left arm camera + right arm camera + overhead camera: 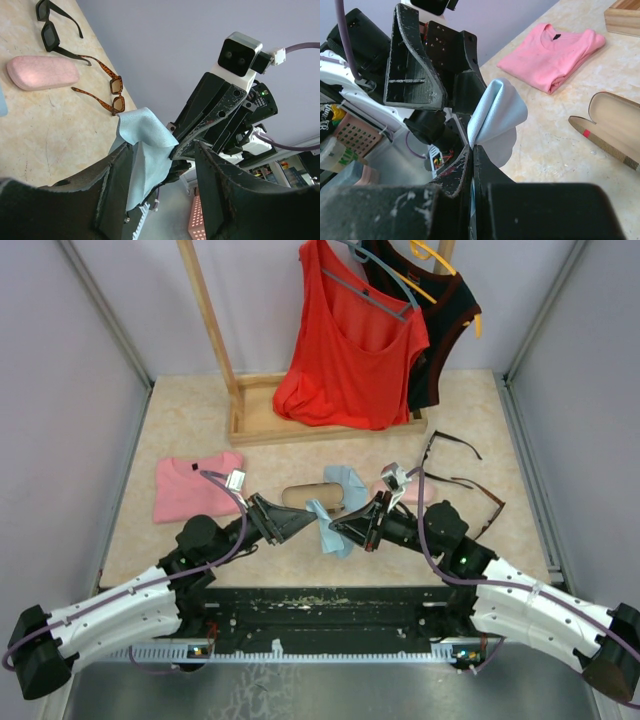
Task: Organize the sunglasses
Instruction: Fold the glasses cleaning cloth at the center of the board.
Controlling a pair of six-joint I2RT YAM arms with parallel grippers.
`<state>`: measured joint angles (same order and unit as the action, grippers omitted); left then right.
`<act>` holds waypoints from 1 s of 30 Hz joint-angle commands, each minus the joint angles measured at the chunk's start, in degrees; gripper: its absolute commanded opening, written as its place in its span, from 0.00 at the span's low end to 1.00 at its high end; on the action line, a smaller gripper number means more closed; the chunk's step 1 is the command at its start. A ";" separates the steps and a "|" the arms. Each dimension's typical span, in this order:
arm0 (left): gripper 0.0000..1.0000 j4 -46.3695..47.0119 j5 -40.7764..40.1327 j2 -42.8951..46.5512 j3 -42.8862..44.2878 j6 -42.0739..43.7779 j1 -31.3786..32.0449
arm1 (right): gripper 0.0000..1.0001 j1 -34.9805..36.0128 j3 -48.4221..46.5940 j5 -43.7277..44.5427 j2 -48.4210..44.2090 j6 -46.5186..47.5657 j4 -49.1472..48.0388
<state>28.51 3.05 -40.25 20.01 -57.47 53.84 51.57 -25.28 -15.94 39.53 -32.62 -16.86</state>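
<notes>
The right gripper has its jaws pressed together on a fold of a light blue cloth, which billows up from the pinch above the table. Facing it, the left gripper stands with its fingers spread apart. The free end of the cloth hangs down in the gap between them, close along one finger, and whether it touches that finger cannot be told.

Neither pair of sunglasses is in a gripper; both lie on the table to the right of the right arm, with their arms unfolded. The black-framed sunglasses lie farther from the arm bases, and the reddish-brown sunglasses lie nearer them. In the left wrist view an arm tip of each pair comes very close to the other. An oblong pink case lies shut just beside both pairs.

Near the middle of the table, just beyond the two grippers, a brown plaid case lies open. A folded pink shirt lies to the left of it. At the back, a red top and a black top hang on hangers over a wooden base.
</notes>
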 commanded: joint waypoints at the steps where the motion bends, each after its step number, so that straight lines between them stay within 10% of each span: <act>1: 0.57 2.66 0.80 -0.02 1.58 0.04 -0.31 | 0.00 -0.15 -2.19 -1.02 -0.72 -0.30 -2.34; 15: 0.60 3.15 0.86 -0.60 1.34 -0.33 -0.32 | 0.00 -0.15 -1.63 -3.96 -2.08 -2.34 -5.62; 30: 0.35 4.03 1.43 -0.38 1.82 -0.09 -0.27 | 0.00 -0.16 -1.29 -1.99 -1.89 -1.91 -2.39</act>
<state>30.04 3.70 -40.88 20.01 -57.91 53.84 51.57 -25.28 -18.92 38.35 -34.61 -17.72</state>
